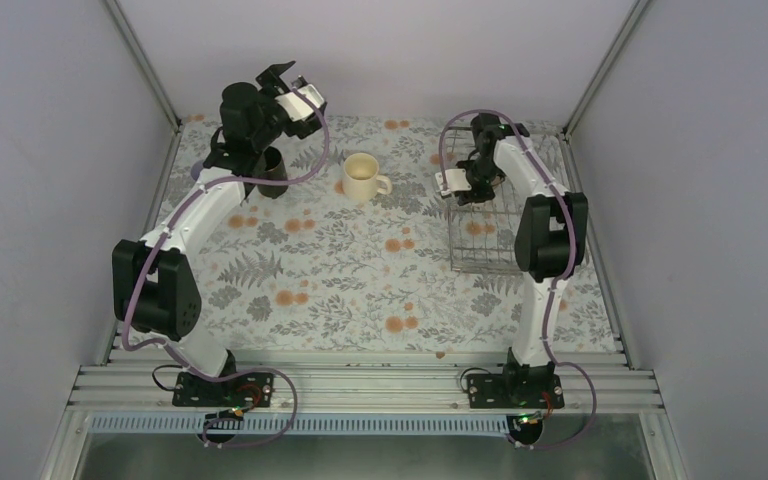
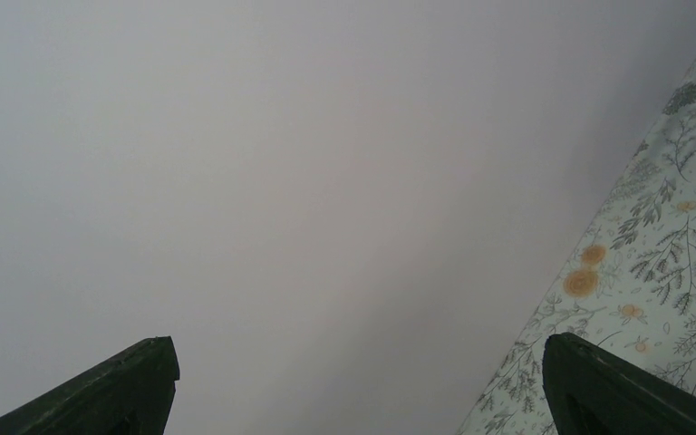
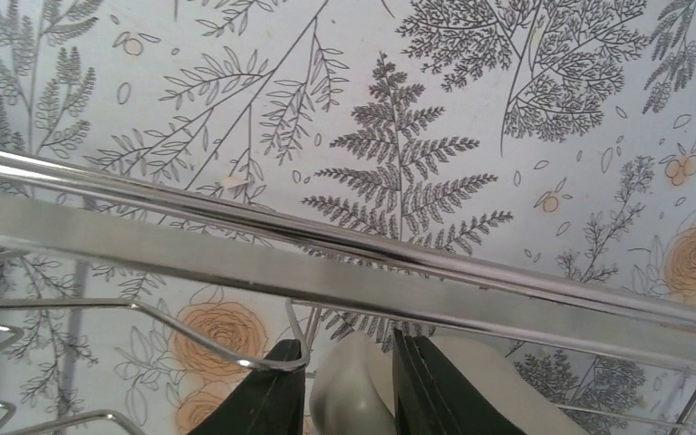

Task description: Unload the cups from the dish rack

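Right claw [image 3: 344, 352] is opening around the cream mug [image 3: 353, 403] handle inside the rack [image 3: 326, 272]; left claw [image 2: 360, 349] wide open, empty

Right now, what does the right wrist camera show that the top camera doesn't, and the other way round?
Only the right wrist view: the right gripper opening around part of the racked cream mug, just below the rim wire.
Only the top view: the left gripper open and raised, the dark mug beside that arm, and a second cream mug standing on the cloth.
Both: the dish rack and the floral tablecloth.
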{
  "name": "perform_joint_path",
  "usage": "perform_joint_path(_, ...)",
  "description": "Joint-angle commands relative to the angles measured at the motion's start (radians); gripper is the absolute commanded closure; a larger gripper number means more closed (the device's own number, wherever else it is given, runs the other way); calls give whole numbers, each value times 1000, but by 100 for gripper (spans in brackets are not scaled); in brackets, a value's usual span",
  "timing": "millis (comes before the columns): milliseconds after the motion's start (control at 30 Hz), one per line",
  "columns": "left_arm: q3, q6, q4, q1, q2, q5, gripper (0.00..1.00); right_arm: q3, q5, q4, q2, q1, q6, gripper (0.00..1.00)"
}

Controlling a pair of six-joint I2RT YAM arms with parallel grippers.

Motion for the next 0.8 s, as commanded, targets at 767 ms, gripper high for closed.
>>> perform_joint_path(767,-50,-15,36,-28,-21,39,0,48,-72,179,-142,-55,-65,41)
